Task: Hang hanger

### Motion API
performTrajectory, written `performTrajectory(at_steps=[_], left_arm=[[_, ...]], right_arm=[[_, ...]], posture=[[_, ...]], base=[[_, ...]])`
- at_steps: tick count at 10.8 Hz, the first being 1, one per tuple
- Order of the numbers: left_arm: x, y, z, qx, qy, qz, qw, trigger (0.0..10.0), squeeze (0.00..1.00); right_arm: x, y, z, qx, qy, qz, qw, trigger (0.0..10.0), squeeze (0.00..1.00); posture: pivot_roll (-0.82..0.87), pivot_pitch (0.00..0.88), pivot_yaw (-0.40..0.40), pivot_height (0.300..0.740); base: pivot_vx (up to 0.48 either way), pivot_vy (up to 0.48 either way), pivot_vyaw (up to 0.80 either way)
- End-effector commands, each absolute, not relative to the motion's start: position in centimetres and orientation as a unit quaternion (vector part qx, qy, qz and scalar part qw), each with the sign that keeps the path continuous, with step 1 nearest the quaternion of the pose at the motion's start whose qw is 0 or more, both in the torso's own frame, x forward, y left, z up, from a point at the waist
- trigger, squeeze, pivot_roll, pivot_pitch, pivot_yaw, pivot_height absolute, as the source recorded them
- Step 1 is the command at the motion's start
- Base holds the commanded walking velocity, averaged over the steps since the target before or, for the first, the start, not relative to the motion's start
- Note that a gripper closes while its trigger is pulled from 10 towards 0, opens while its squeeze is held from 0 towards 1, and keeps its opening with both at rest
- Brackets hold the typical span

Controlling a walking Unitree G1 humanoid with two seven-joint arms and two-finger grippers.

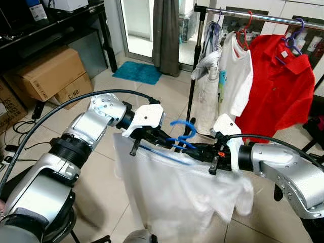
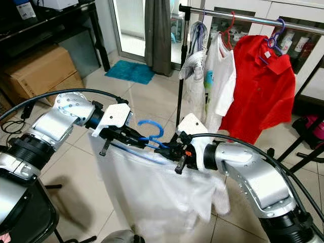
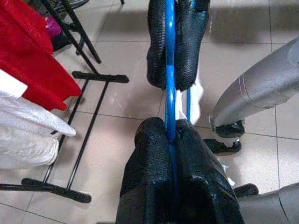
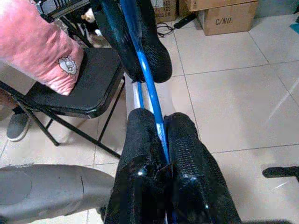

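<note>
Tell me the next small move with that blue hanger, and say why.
Probably raise the blue hanger with both arms together, toward the rail. Both the left claw and the right claw are shut on its wire, a white garment hangs from it, and its hook sits well below the rail, where a red shirt and white shirt already hang.

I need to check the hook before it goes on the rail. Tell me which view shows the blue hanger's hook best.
The left eye view: the blue hanger shows its whole curved hook above the white garment, between the left gripper and right gripper. The right eye view shows it similarly. Both wrist views show just the blue wire clamped between fingers.
</note>
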State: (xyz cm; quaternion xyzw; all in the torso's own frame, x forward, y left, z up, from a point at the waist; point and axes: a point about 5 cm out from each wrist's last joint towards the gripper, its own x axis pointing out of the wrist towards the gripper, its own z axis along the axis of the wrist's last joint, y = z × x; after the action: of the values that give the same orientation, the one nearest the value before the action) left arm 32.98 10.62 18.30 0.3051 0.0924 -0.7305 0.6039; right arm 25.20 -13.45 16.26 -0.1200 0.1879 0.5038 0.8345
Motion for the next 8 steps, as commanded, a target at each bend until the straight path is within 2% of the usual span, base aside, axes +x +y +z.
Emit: performTrajectory(at_steps=[1,3,4,5,6,7,8], left_arm=[[32.7,9.9,18.7,0.303,0.069,-0.74,0.597,0.0,0.0],[32.7,9.8,18.8,0.3,0.068,-0.738,0.601,0.0,0.0],[32.9,9.8,19.0,0.294,0.056,-0.732,0.612,0.0,0.0],[33.1,9.7,19.7,0.261,0.037,-0.729,0.632,10.0,0.0],[33.0,10.0,20.1,0.25,0.036,-0.739,0.625,10.0,1.0],[33.0,10.4,20.5,0.24,0.037,-0.748,0.618,10.0,1.0],[33.0,10.7,21.1,0.217,0.032,-0.751,0.623,10.0,1.0]], right_arm=[[25.6,-13.2,16.5,-0.121,0.185,0.498,0.838,0.0,0.0],[25.5,-13.1,16.5,-0.119,0.188,0.5,0.837,0.0,0.0],[25.5,-13.1,16.5,-0.115,0.185,0.503,0.837,0.0,0.0],[25.5,-13.3,16.7,-0.111,0.177,0.51,0.834,0.0,0.0],[25.4,-13.5,16.8,-0.109,0.175,0.514,0.833,0.0,0.0],[25.3,-13.9,16.9,-0.112,0.175,0.517,0.83,0.0,0.0],[25.2,-14.3,17.0,-0.113,0.173,0.522,0.828,0.0,0.0]], posture=[[0.06,0.0,0.041,0.74],[0.06,0.0,0.041,0.74],[0.06,0.0,0.042,0.74],[0.06,0.0,0.043,0.74],[0.06,0.0,0.043,0.74],[0.07,0.0,0.045,0.74],[0.07,0.0,0.049,0.74]], base=[[0.0,0.0,0.0],[0.0,0.0,0.0],[0.0,0.0,0.0],[0.0,0.0,0.0],[0.0,0.0,0.0],[0.0,0.0,0.0],[0.0,0.0,0.0]])
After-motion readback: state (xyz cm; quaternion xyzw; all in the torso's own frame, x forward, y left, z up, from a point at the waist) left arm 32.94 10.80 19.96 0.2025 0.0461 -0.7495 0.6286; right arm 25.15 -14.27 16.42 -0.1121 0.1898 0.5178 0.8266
